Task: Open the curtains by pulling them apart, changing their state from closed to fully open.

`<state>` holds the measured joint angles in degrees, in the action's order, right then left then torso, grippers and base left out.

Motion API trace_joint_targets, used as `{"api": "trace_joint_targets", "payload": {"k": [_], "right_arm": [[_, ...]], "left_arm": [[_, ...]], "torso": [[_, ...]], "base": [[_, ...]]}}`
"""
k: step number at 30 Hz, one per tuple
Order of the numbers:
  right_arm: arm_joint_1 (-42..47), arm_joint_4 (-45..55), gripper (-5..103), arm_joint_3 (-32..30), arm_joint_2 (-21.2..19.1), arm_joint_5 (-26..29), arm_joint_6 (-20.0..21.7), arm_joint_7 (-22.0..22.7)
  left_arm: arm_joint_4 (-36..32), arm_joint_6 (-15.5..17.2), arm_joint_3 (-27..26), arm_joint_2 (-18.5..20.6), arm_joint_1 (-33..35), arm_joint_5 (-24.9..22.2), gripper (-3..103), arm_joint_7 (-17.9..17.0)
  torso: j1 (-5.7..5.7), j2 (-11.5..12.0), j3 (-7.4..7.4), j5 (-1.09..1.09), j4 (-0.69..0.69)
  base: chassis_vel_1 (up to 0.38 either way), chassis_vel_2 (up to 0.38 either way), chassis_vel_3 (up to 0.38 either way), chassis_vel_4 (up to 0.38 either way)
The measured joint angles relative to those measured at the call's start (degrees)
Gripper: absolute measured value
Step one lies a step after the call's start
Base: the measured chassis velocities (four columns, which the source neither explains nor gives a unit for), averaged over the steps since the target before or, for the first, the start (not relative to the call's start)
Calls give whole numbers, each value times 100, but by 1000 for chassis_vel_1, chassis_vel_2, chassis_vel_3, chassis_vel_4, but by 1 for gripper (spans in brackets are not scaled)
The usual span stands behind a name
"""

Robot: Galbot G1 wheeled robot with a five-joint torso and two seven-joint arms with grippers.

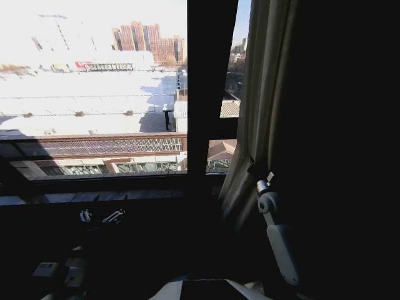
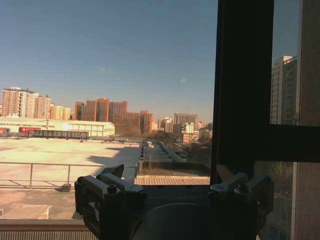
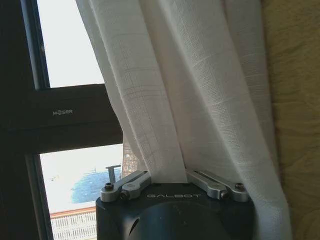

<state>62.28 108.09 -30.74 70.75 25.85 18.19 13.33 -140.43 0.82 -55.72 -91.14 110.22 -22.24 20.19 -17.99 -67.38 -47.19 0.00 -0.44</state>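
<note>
Curtains [image 1: 259, 94] were seen gathered at the right side of the window in the head view — a bunched column of pale pleated fabric hanging beside the dark window frame [image 1: 211, 87], with the wide pane to its left uncovered. Rooftops and red-brick tower blocks were visible through that bare glass. The fabric flared outward toward its lower end, where the right gripper [image 1: 257, 170] was raised against it on its white arm.

In the right wrist view, a fold of the sheer white cloth [image 3: 195, 85] was shown pinched between the right gripper's [image 3: 169, 179] fingers, which were closed on it; the silver linkages [image 3: 125, 186] were splayed to either side of the clamped pleat. The rest of the panel was draped up and away from the grip point, against a yellowish wall [image 3: 295, 100] on one side and the dark frame, marked with small lettering [image 3: 62, 112], on the other.

The left gripper [image 2: 172, 192] was held low, near the window sill, and was pointed out through the uncovered glass. Its two fingers [image 2: 105, 192] were set well apart with nothing between them — no fabric was touched by it. Beyond it, a flat pale roof, a railing and a distant skyline under clear sky were seen, with the dark vertical frame member [image 2: 245, 85] standing just beside it.
</note>
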Motion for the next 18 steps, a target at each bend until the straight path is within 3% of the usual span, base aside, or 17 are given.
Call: {"api": "trace_joint_targets", "payload": {"k": [8, 15, 18], "right_arm": [[3, -34, 0, -1, -5, -134, -85, -8], [-14, -88, 0, 2, 0, -149, -112, -7], [-49, -170, 0, -42, 8, -174, -112, 11]], "left_arm": [[-7, 2, 15, -2, 1, 6, 100, 4], [4, 3, 14, -2, 3, 9, 100, 9], [16, 3, 14, 1, -7, 14, 100, 7]], "torso": [[1, 0, 0, 3, -1], [0, 0, 0, 4, -1], [0, 0, 1, -6, 2]], "base": [[-304, -308, 299, 316], [-77, -96, 112, 60], [14, 25, -10, -6]]}}
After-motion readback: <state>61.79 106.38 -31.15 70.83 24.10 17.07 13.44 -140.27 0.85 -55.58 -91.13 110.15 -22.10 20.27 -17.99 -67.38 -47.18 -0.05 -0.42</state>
